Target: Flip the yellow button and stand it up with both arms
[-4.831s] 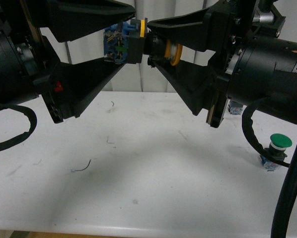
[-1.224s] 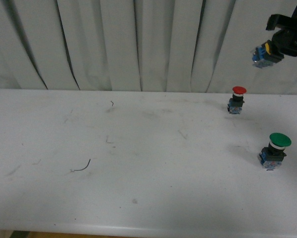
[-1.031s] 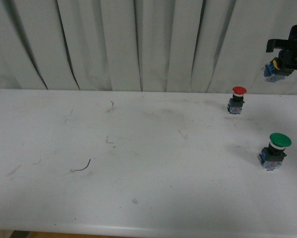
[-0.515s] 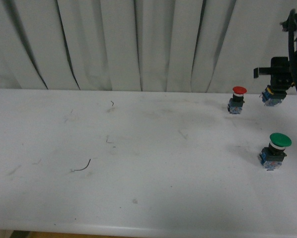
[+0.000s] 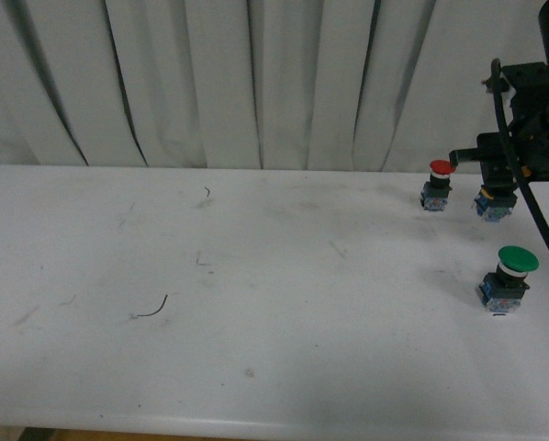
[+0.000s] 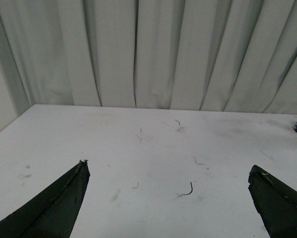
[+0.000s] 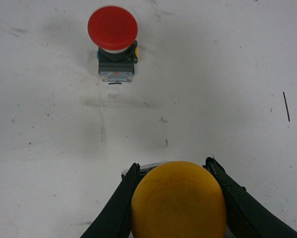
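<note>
Right gripper [image 5: 495, 188] has come down. Yellow button [image 7: 177, 198] still clamped between its fingers, cap up, blue block now at table [image 5: 256, 303]; contact unclear. Red button [image 7: 112, 27] just beyond fingertips. Left gripper [image 6: 168, 166] fingers wide, empty. Likely only release remains.

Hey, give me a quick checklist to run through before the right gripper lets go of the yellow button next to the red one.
1. Yellow button cap up, blue block down: ok. The cap faces the right wrist camera, and the front view shows the block beneath.
2. Block resting on the table: cannot tell. It looks very close, but contact is not clear.
3. Right gripper grip: ok, with a finger on each side of the cap.
4. Gap to the red button: ok, bare table shows between them.
5. Gap to the green button: ok, it stands well apart.
6. Left gripper out of the way: ok, it is open and holds nothing.
</note>
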